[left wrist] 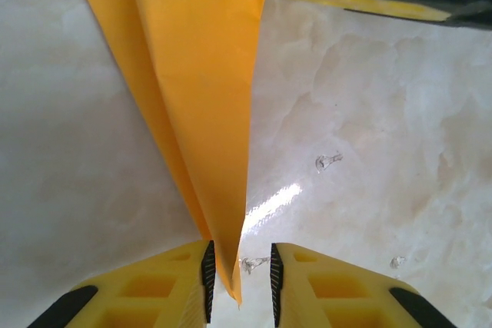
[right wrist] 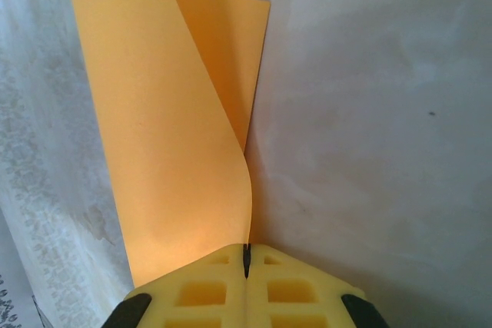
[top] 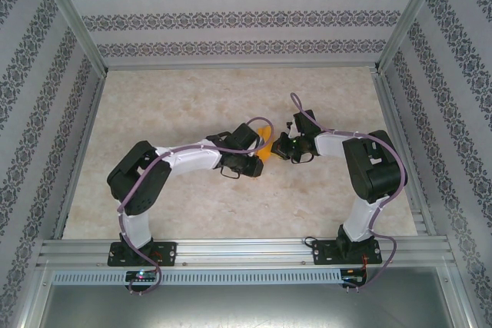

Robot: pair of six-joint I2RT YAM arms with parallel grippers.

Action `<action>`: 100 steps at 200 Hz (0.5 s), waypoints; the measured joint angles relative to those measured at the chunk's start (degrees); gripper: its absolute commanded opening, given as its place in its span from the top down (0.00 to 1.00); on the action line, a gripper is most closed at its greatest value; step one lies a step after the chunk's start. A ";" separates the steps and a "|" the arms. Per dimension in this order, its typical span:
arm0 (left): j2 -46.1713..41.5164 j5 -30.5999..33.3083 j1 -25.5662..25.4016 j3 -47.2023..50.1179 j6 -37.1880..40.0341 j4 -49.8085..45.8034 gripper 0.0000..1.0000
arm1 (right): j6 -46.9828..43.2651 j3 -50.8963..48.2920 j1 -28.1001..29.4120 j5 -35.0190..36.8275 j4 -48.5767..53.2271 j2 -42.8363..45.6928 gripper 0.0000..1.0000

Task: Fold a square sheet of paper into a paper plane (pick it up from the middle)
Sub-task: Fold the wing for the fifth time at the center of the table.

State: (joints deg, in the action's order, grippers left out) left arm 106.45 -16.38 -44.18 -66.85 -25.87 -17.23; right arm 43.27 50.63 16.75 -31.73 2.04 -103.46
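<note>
Above the middle of the pale marbled table, a thin orange-yellow sheet of paper, folded into a narrow taper, is held between the two arms and appears to be clear of the surface. The right gripper is clenched on the side edge, with the paper pinched at the seam of its yellow fingers. The left gripper is parted. The pointed tip hangs between its pads, with daylight noted on one side, so no grip is judged there.

Risks noted:
- The sheet is carried by one pinch only, so a twist or sag of the free end is likely if the right arm is moved.
- The tip may be bent or missed if the left jaws are closed off-centre.
- A tear may be caused if both arms pull apart once both are clamped.

The long axis is seen to run roughly front to back, with the point directed at the left gripper.
</note>
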 measured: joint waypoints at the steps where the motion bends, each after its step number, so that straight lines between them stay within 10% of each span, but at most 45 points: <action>1: 0.02 0.00 0.00 0.00 0.00 0.00 0.72 | 0.00 0.00 0.00 0.00 0.00 0.00 1.00; 100: 3.10 3.43 -0.59 -0.39 0.79 -1.05 0.85 | -0.17 1.16 0.02 -0.04 0.48 0.00 1.00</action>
State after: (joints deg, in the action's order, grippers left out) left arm 109.56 -12.95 -44.77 -67.24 -25.08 -18.28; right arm 43.09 51.79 16.78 -31.77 2.52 -103.46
